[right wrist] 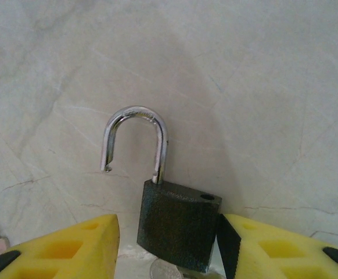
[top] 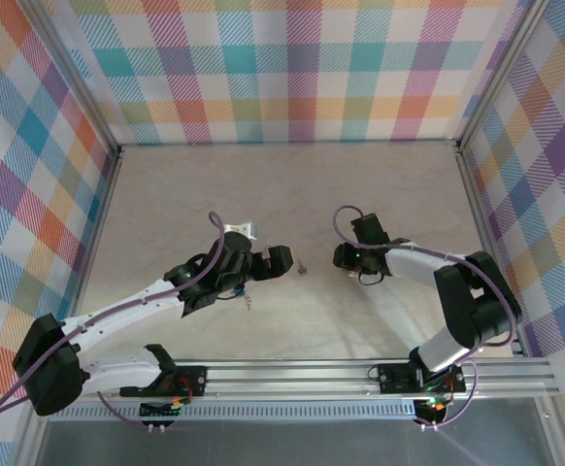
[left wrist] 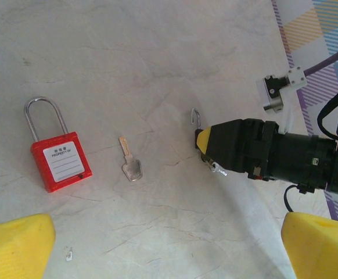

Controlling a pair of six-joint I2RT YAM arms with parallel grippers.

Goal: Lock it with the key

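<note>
A dark grey padlock (right wrist: 179, 224) with its silver shackle (right wrist: 135, 116) swung open sits between the yellow fingers of my right gripper (right wrist: 168, 247). The right finger's black pad (right wrist: 227, 238) touches the lock body, while a gap shows at the left finger (right wrist: 93, 238). A round silver key head (right wrist: 166, 270) pokes out under the lock. In the left wrist view that shackle (left wrist: 196, 118) juts from the right gripper (left wrist: 207, 144). A loose key (left wrist: 131, 165) lies on the table. My left gripper (left wrist: 169, 247) hovers wide open and holds nothing.
A red padlock (left wrist: 58, 160) with a white label and a closed shackle lies left of the loose key. A small metal scrap (left wrist: 69, 254) rests near the left finger. In the top view both grippers (top: 268, 260) (top: 346, 257) face each other at mid-table, between checkered walls.
</note>
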